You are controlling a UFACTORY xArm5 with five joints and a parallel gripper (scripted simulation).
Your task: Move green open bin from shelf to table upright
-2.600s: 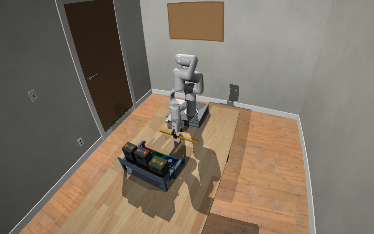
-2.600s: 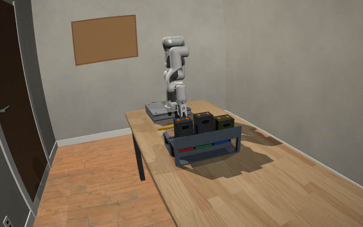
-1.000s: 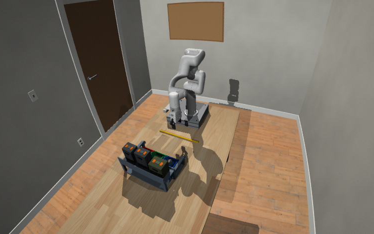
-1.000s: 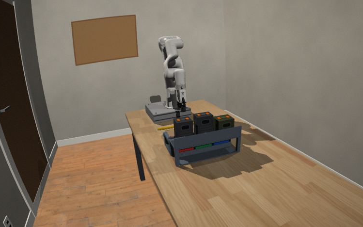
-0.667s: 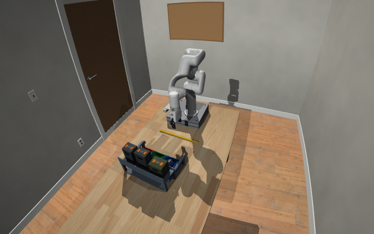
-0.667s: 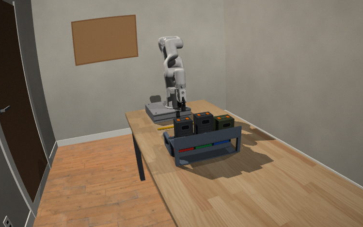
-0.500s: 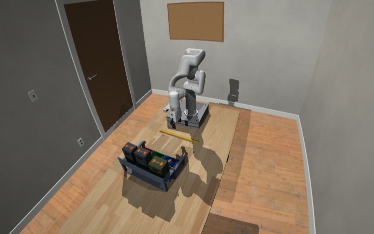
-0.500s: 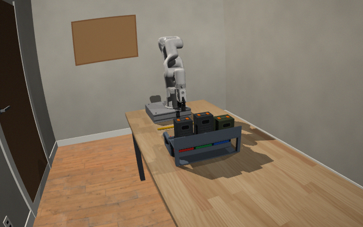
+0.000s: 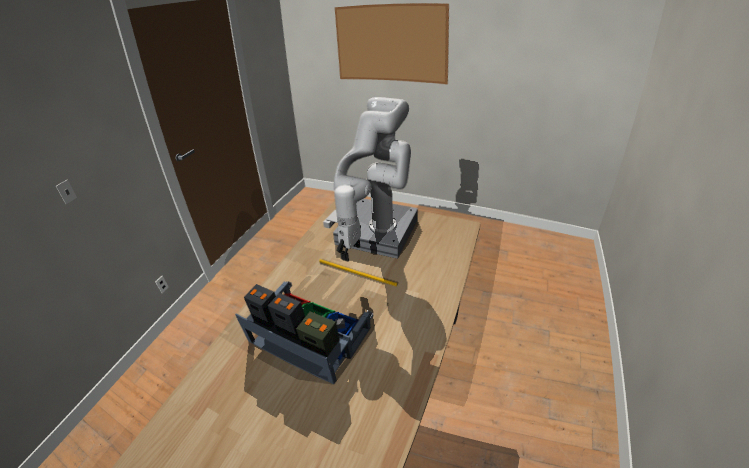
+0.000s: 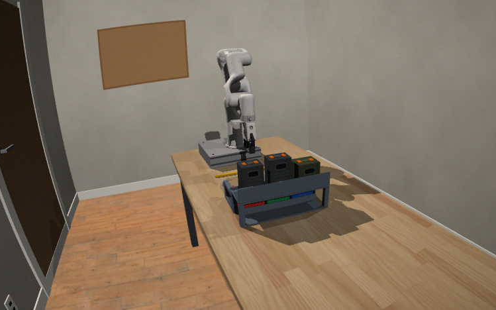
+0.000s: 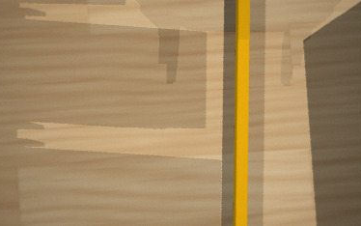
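Note:
The grey shelf (image 9: pixel 307 337) stands mid-table. The green open bin (image 9: pixel 317 308) sits on its lower level between a red bin (image 9: pixel 298 299) and a blue bin (image 9: pixel 342 317); only its rim shows, and its parts are hidden. In the exterior view only the green bin's front edge (image 10: pixel 278 199) shows under the shelf's top rail. My gripper (image 9: pixel 342 250) hangs low over the table next to the robot base, far from the shelf, open and empty; it also shows in the exterior view (image 10: pixel 248 146). The wrist view shows only table and a yellow bar (image 11: pixel 241 113).
Three closed boxes with orange latches stand on the shelf's top: two dark ones (image 9: pixel 259 302) (image 9: pixel 285 312) and an olive one (image 9: pixel 315 330). The yellow bar (image 9: pixel 358 272) lies on the table between the base (image 9: pixel 385 229) and the shelf. The table's left edge is close to the shelf.

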